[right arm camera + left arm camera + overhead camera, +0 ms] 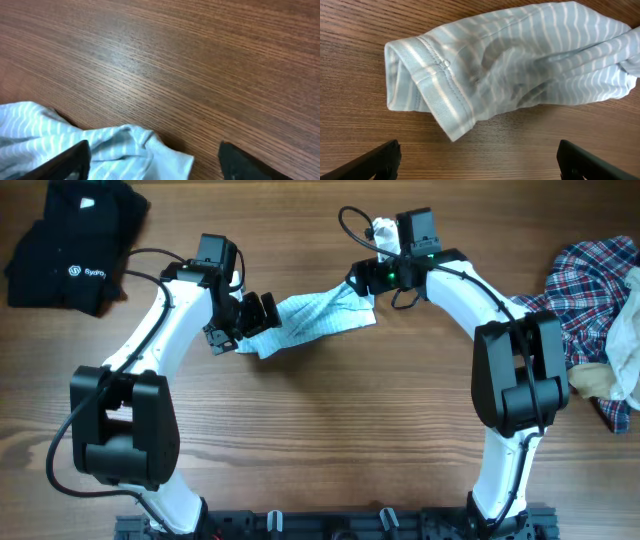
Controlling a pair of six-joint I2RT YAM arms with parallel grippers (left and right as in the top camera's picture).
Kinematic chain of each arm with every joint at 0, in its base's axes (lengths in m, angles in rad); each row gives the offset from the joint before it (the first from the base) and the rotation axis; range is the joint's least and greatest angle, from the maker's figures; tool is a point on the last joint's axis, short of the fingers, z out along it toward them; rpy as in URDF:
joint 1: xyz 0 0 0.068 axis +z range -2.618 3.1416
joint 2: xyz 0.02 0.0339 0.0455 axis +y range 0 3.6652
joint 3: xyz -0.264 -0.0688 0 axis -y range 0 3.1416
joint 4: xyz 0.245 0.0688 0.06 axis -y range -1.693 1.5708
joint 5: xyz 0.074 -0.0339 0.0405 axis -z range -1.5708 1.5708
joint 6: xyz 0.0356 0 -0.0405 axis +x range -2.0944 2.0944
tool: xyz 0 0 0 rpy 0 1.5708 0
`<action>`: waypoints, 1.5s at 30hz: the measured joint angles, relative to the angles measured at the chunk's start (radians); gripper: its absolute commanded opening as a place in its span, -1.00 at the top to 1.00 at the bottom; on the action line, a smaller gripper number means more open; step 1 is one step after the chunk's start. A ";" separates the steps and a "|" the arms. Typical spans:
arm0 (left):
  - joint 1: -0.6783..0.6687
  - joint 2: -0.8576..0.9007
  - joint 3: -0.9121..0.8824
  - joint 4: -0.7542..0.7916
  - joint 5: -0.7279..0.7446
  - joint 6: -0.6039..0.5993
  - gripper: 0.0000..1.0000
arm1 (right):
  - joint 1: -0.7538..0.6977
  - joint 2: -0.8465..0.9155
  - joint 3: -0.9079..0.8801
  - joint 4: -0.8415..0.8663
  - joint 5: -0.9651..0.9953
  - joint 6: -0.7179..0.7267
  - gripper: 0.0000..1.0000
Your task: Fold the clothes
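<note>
Wood-grain table [320, 440] bears a crumpled striped garment [310, 320]; left gripper [258, 311] and right gripper [155, 159] gape.

Wide bare wood-grain bench [330, 430] near front, passable. Small crumpled pale-blue striped garment [310, 320] blocks centre. Folded black logo garments [70, 250] fill far-left corner; red-blue-white plaid shirt heap [590, 290] clogs right edge.

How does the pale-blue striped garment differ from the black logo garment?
The striped garment is pale blue, looks smaller, and lies rumpled in the middle. The black garment is dark with a white logo and sits at the far left, seemingly folded. Both are soft clothes.
</note>
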 measured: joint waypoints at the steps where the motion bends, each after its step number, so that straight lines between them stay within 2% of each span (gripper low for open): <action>1: 0.000 0.000 0.000 0.000 -0.002 0.000 -0.99 | 0.000 0.003 0.000 0.000 -0.005 0.000 -0.23; 3: 0.000 0.000 0.000 0.000 -0.002 0.000 -0.99 | 0.000 0.014 0.000 0.000 -0.018 -0.001 0.18; 4: 0.000 0.000 0.000 0.000 -0.003 0.000 -0.99 | 0.000 0.021 0.000 -0.001 -0.023 -0.006 0.24; 6: 0.000 0.000 0.000 0.000 -0.003 0.000 -0.99 | 0.001 0.035 0.001 -0.002 -0.028 -0.009 0.25; 12: 0.000 0.000 0.000 0.000 -0.003 0.000 -0.99 | 0.001 0.058 0.001 -0.002 -0.031 -0.011 0.62; 21: 0.000 0.000 0.000 0.000 -0.018 0.000 -0.99 | 0.001 0.058 0.008 -0.002 -0.015 -0.011 0.90; 25: 0.000 0.000 0.000 0.000 -0.018 0.000 -0.99 | 0.001 0.052 0.010 0.000 -0.015 -0.019 0.91; 35: 0.000 0.000 0.000 0.000 -0.018 0.000 -0.99 | 0.001 -0.024 0.013 0.061 -0.016 -0.206 0.91; 45: 0.000 0.000 0.000 0.000 -0.026 0.000 -0.99 | 0.018 -0.063 0.015 0.030 -0.082 -0.547 0.91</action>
